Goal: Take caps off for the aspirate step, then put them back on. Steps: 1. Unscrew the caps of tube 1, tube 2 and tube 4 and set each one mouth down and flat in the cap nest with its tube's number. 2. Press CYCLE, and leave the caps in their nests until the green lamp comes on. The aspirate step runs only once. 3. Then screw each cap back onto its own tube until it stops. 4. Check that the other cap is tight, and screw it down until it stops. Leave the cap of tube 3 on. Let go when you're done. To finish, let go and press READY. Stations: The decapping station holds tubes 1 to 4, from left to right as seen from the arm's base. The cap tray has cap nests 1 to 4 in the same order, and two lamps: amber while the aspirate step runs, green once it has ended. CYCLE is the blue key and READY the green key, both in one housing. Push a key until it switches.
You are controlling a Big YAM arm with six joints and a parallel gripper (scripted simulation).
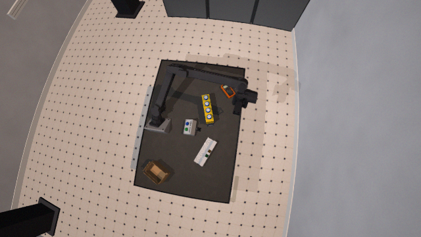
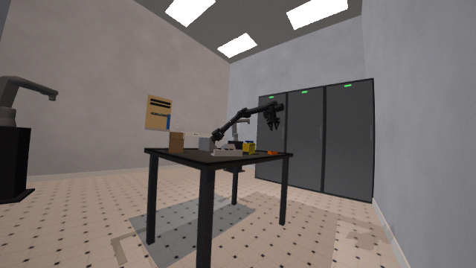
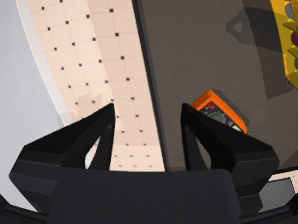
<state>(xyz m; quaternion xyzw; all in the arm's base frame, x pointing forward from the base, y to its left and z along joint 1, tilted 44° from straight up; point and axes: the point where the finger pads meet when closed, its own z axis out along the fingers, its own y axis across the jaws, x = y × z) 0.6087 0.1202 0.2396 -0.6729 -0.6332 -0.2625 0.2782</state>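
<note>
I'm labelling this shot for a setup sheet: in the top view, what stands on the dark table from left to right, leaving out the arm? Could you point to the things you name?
Open brown box (image 1: 147,176) (image 2: 175,145), two-key housing (image 1: 193,130) (image 2: 205,144), white cap tray (image 1: 199,160) (image 2: 227,152), orange meter (image 1: 232,95) (image 2: 272,152) (image 3: 206,96).

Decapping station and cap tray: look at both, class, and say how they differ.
The decapping station is yellow; the cap tray is white. The station stands taller, while the tray is low. The station carries four caps; the tray shows none. Both are long, narrow blocks on the table.
</note>
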